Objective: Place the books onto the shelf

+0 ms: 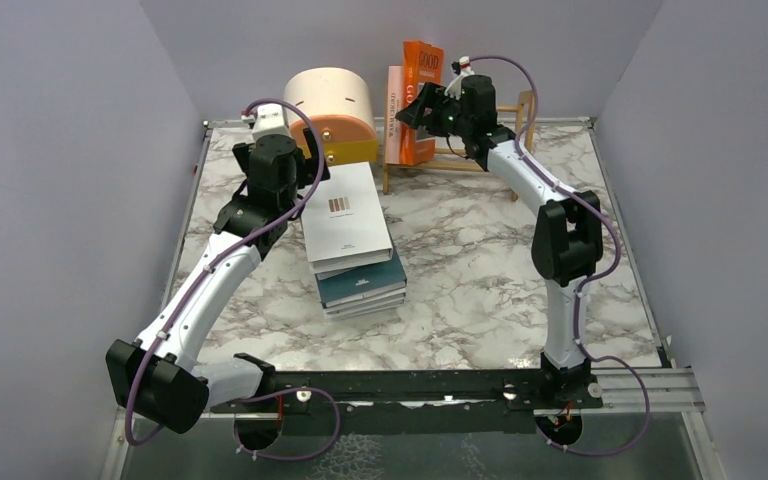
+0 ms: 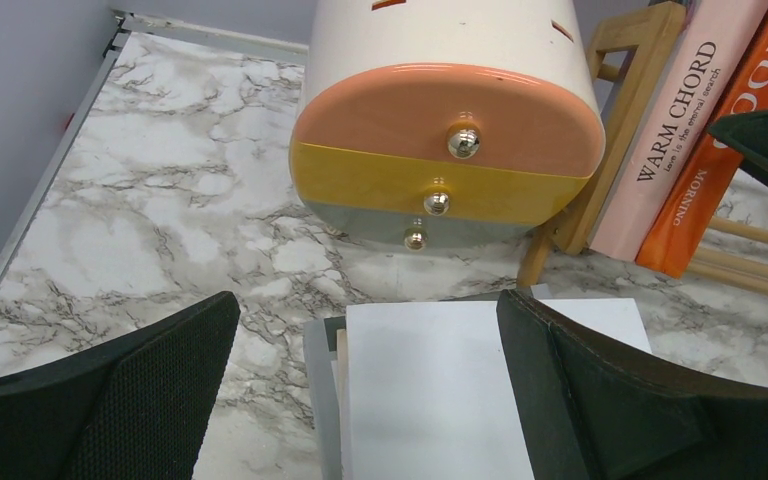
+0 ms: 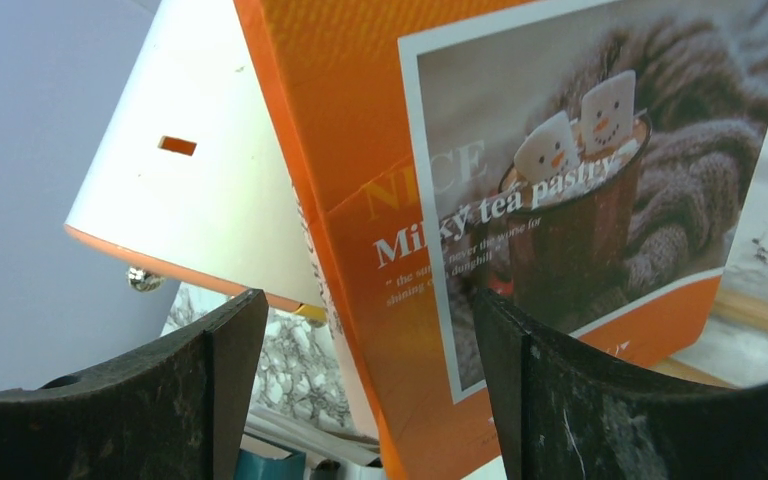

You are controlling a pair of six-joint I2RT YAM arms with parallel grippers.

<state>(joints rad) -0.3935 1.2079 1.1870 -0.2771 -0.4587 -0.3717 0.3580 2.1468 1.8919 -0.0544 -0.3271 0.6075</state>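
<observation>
Two books stand leaning at the left end of the light-wood shelf [image 1: 452,165]: an orange book [image 1: 423,70] and a pink "Warm Chord" book [image 1: 396,118]. My right gripper [image 1: 422,108] is open right beside the orange book; in the right wrist view the orange book's [image 3: 520,200] edge lies between the spread fingers [image 3: 370,400], with a gap on the left side. Several more books lie stacked mid-table, a white book [image 1: 345,215] on top and a teal book [image 1: 365,283] lower down. My left gripper [image 2: 370,400] hangs open over the white book's [image 2: 430,390] far end.
A round cream, orange and yellow drawer box [image 1: 332,115] stands just left of the shelf, close behind the stack. Its knobbed front [image 2: 450,150] faces the left gripper. The shelf's end post [image 2: 620,120] nearly touches it. Grey walls enclose the marble table [image 1: 480,260].
</observation>
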